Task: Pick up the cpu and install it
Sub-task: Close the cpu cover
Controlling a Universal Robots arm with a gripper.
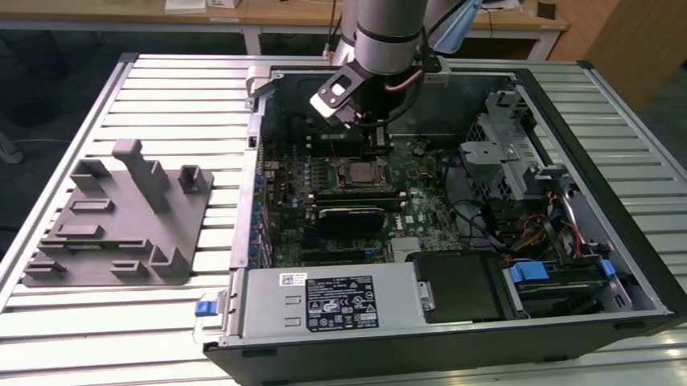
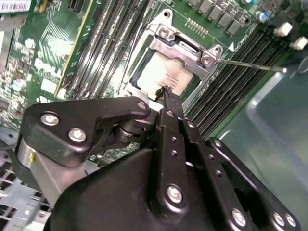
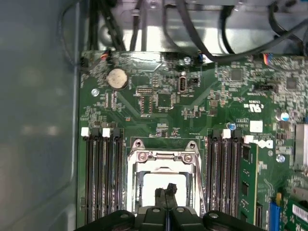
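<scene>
The cpu (image 2: 166,72) lies flat in the motherboard socket, its pale silver top framed by the metal load plate (image 2: 185,48). It shows in both wrist views (image 3: 163,182) and, small, in the exterior view (image 1: 362,170). My gripper (image 2: 164,91) hangs just above the cpu's edge with its two thin black fingers pressed together and nothing between them (image 3: 166,191). In the exterior view the gripper (image 1: 377,143) reaches down into the open computer case. A thin socket lever (image 2: 252,64) sticks out sideways from the socket.
Memory slots (image 3: 103,178) flank the socket on both sides. A grey plastic fixture (image 1: 118,217) with upright posts stands on the slatted table at the exterior view's left. The power supply (image 1: 327,301), drive cage (image 1: 516,153) and cables (image 1: 483,217) crowd the case.
</scene>
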